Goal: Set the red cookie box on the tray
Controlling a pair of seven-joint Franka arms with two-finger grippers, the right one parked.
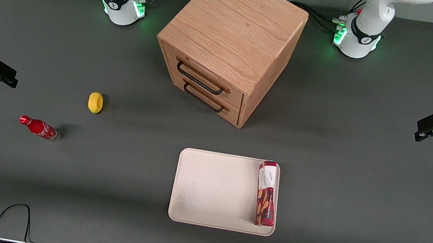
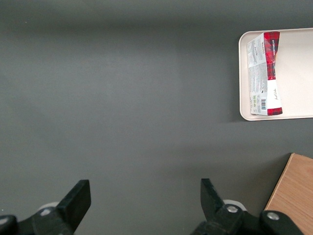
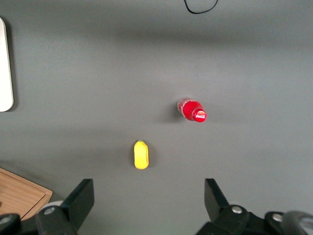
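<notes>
The red cookie box (image 1: 266,193) is a long, skinny cardboard carton, glossy dark red with tan cookie art and a white label panel at one end. It's lying flat in the tray (image 1: 209,190), tucked right along the rim at the working arm's end, lower centre-right of the front view. The tray itself is a matte cream rectangle with rounded corners and a shallow lip, sitting on a plain grey mat-like table (image 1: 362,198).

The gripper (image 1: 421,130) sits at the right edge of the front view, well apart from the tray, black fingers (image 2: 78,198) spread wide with nothing between them, only bare table under it.

The wrist view catches the box's (image 2: 264,73) side panel with fine print and a barcode, which the front view doesn't show, plus a corner of the wooden drawer cabinet (image 1: 231,45). That cabinet is light oak grain with two dark loop handles. Only the front and parked-arm views show the small yellow lemon-shaped thing (image 1: 95,102) and the red soda bottle (image 1: 39,128) at mid-left.
</notes>
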